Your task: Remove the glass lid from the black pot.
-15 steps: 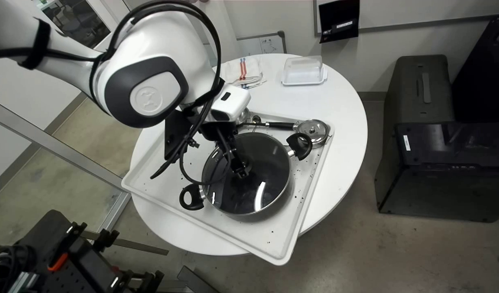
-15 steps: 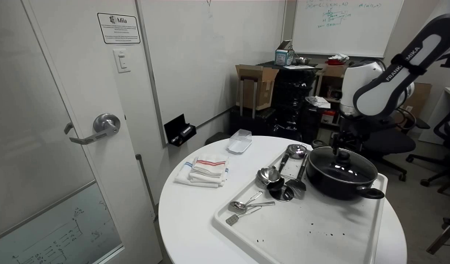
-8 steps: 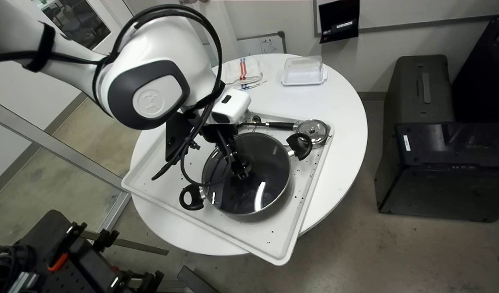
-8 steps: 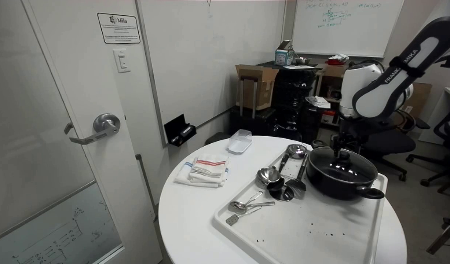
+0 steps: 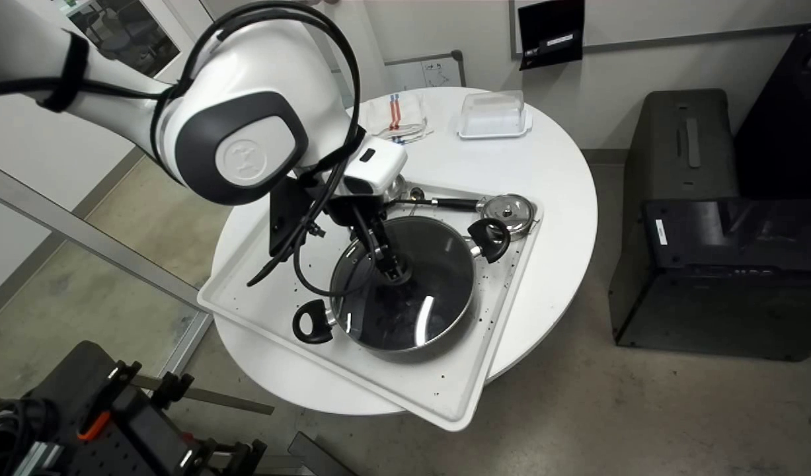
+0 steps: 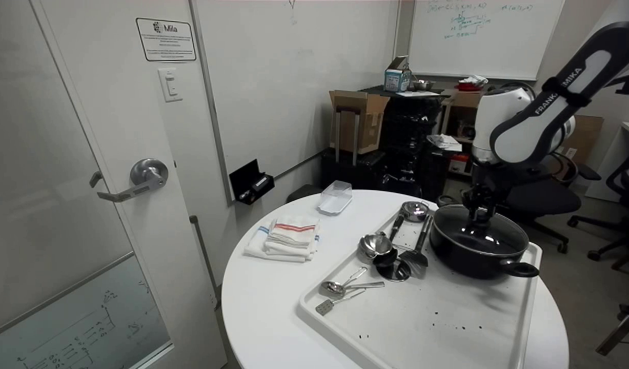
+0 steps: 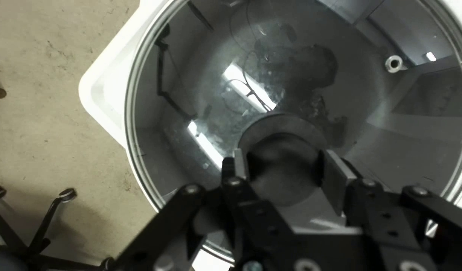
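Above the black pot (image 6: 468, 266), your tool (image 7: 285, 165) straddles the knob (image 7: 285, 180) of the glass lid (image 7: 298, 94)

The wrist view gives you what the outside ones do not: two fingers (image 7: 336, 180) stand apart, one on each side of the round knob. You cannot tell whether their pads press on it. The lid sits on the pot in both exterior views, where your tool covers much of the knob. You can see at least three small metal utensils (image 6: 335, 288), overlapping, in an exterior view, near a shiny rounded metal piece and a black spatula (image 6: 417, 256); your arm (image 5: 266, 73) blocks part of that stretch of tray (image 6: 422, 333) in an exterior view.

Count one pot with two black loop handles (image 6: 521, 269), one lid, one tray under the pot, one clear plastic box (image 6: 336, 198) and one pile of folded cloths (image 6: 291, 238); you cannot be sure how many cloths.

The lid is see-through, with a thin metal rim, and in the wrist view it throws bright bars of light back at you. Your off-white tray has a raised rim and dark specks on its flat floor, and lies on a round white bench (image 6: 273, 312). Red and blue stripes mark the white cloths.
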Controlling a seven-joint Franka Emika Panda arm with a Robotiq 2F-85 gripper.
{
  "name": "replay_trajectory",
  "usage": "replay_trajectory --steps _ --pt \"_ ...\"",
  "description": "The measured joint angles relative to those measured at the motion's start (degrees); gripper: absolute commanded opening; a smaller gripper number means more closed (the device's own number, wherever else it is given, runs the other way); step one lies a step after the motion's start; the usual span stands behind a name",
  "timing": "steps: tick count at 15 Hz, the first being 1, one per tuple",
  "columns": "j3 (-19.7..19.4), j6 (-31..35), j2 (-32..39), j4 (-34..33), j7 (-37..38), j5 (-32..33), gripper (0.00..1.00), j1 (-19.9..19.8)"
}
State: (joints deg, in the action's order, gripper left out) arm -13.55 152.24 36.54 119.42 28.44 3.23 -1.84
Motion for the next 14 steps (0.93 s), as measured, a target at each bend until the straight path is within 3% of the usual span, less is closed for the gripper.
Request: replay_trajectory --steps 9,14 --pt "0.01 -0.32 -1.13 0.22 -0.35 -0.94 0.24 0.11" --pt "-0.11 -0.43 -4.69 1.86 -0.34 -0.71 0.24 2.08"
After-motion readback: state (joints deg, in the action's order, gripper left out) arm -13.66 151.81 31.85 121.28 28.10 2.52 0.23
